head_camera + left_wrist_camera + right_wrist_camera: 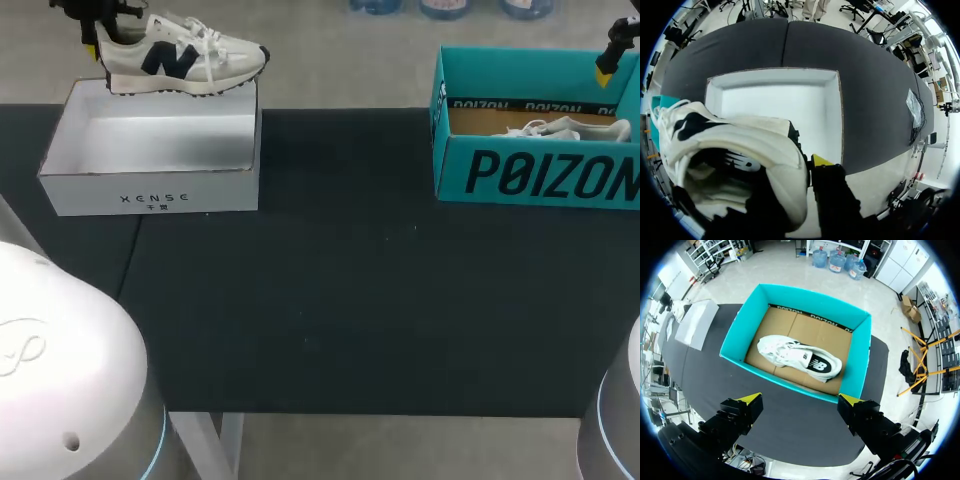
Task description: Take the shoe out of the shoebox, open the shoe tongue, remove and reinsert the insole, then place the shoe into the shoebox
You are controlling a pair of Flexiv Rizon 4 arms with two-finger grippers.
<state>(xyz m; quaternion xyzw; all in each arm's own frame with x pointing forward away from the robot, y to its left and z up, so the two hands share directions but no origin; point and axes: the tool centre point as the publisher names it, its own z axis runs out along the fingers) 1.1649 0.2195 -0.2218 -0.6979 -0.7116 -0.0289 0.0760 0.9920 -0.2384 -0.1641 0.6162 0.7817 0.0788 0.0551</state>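
Nearest me the dark worktop (350, 300) lies bare. Beyond it, a white box (150, 160) sits at the left and a teal box (530, 175) at the right, well apart.

The right pincer (801, 401) hangs over the teal box with its fingers wide apart and holding nothing. A second shoe (800, 360) sits upright on the cardboard floor of that box.

Farthest off, the left pincer (97, 45) is clamped on the heel of the shoe (180, 58). It holds the shoe level above the white box's far wall, toe pointing toward the middle.

I'd say the job is at the lifting-out step. Opening the tongue, working the insole and boxing the shoe all seem yet to do.

The shoe is cream with a dark side letter. Its laces look done up, and its insole seems seated inside.
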